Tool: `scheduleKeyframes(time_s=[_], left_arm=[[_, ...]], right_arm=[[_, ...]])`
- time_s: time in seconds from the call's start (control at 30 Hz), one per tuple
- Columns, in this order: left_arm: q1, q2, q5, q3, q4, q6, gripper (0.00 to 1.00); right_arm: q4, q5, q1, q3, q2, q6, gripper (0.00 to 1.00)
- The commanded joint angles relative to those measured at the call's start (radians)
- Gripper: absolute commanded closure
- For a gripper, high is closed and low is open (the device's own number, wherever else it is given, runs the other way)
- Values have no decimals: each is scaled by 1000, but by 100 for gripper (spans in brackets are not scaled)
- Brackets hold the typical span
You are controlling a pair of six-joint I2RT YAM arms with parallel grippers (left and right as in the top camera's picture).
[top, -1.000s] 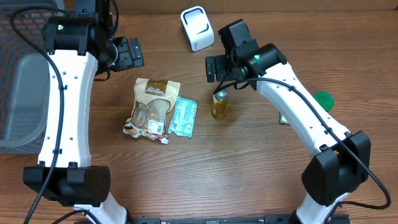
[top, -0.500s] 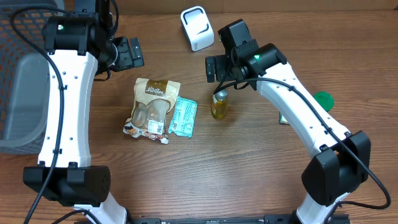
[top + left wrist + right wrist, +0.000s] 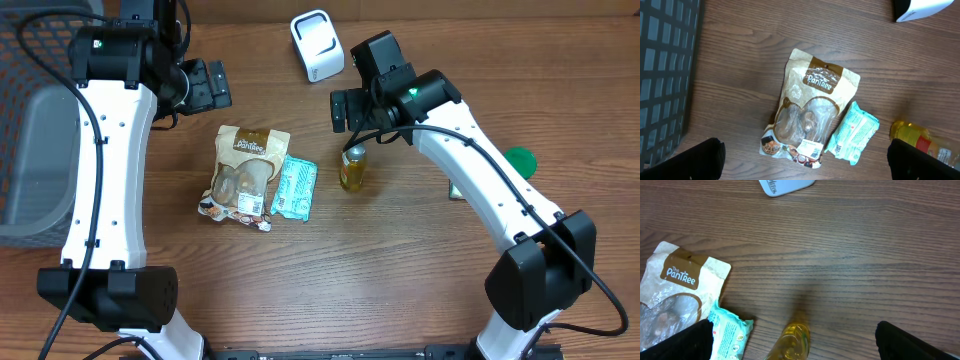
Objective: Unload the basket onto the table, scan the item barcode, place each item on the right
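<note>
The jaws of the right gripper (image 3: 340, 110) are spread wide with nothing between them, its dark fingertips showing only at the lower corners of its wrist view. The left gripper (image 3: 220, 85) is likewise held fully apart and empty, well off toward the far left. Just beside the right gripper, apparently upright on the brown wooden table (image 3: 400, 290), a small clear plastic bottle of yellow liquid (image 3: 352, 170) is found, and it is judged the likeliest item for scanning. It is expected to be stiff, smooth and somewhat slippery, weighted by its contents and easily toppled. A hold across the middle of its body is advised, with the red label (image 3: 931, 145) left uncovered, since the barcode is probably printed there; no writing on it can be read. To its left a soft teal plastic packet (image 3: 295, 188) is laid flat, touching a brown-and-white paper pouch with a clear window (image 3: 245, 170), on which "The PanTree" is read in the right wrist view. The small print on the pouch's lower sticker cannot be made out. Beyond these, near the far edge, a white boxy barcode scanner (image 3: 317, 45) is set. A grey plastic basket (image 3: 30, 60) is placed at the far left.
</note>
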Motion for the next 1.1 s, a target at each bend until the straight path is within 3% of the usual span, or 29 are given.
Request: scheduleKeyframes(time_s=[0.0, 0.93, 1.0, 1.07], left_arm=[[-6, 2, 5, 15, 4, 11, 0], [-6, 2, 5, 15, 4, 11, 0], [-6, 2, 5, 15, 4, 11, 1], [-6, 2, 5, 15, 4, 11, 0]], right_arm=[[3, 14, 2, 13, -3, 7, 0], [1, -55, 2, 13, -3, 8, 0], [-2, -55, 2, 13, -3, 20, 15], [-5, -55, 2, 10, -3, 47, 20]])
